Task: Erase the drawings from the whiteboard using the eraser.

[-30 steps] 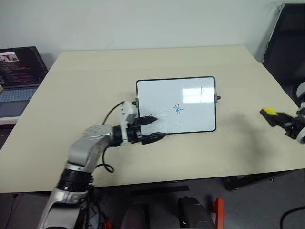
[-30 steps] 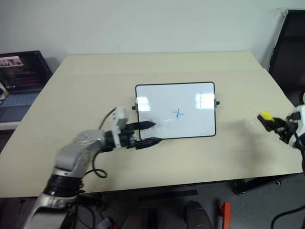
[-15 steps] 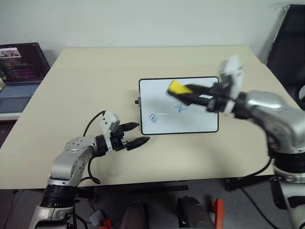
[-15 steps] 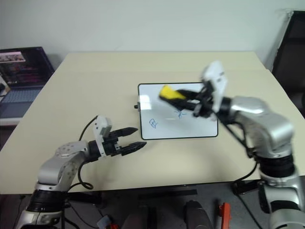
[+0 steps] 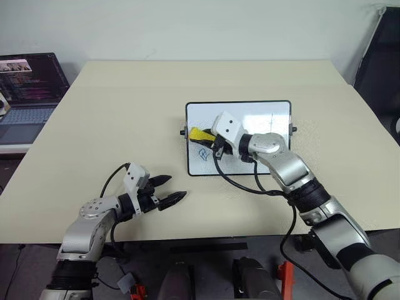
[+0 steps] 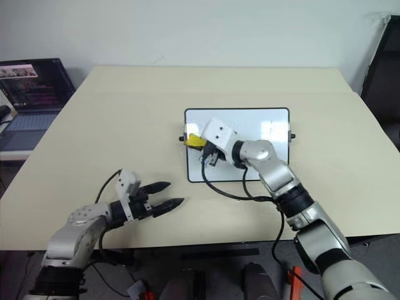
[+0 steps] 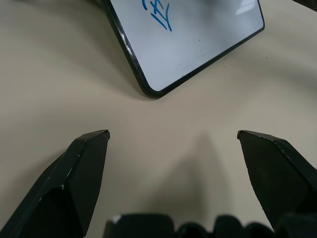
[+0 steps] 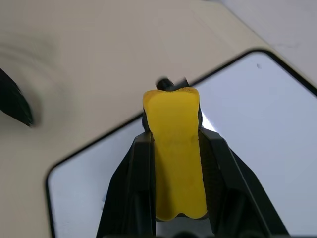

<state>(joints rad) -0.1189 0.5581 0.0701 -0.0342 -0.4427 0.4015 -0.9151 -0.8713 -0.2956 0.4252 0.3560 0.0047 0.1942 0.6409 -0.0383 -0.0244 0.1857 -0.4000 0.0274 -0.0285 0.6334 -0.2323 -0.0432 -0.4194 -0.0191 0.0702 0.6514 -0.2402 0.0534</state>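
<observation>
The whiteboard (image 5: 265,114) stands in the middle of the table. A blue squiggly loop (image 5: 204,154) of the drawings shows near its left edge, and my right forearm covers the board's middle. My right gripper (image 5: 204,135) is shut on the yellow eraser (image 5: 199,134), which hangs over the board's left edge just above the loop. In the right wrist view the eraser (image 8: 175,148) sits between the two black fingers (image 8: 138,163). My left gripper (image 5: 170,191) stands open with nothing in it, over bare table in front of and left of the board.
An open laptop (image 5: 28,84) stands off the table's far left side. A black cable (image 5: 240,185) loops from my right arm over the board's lower edge. A dark chair (image 5: 378,56) is at the far right.
My right arm swung in from the far right across the board, carrying the eraser to the board's left edge. My left gripper drew back from the board's left corner toward the table's front.
</observation>
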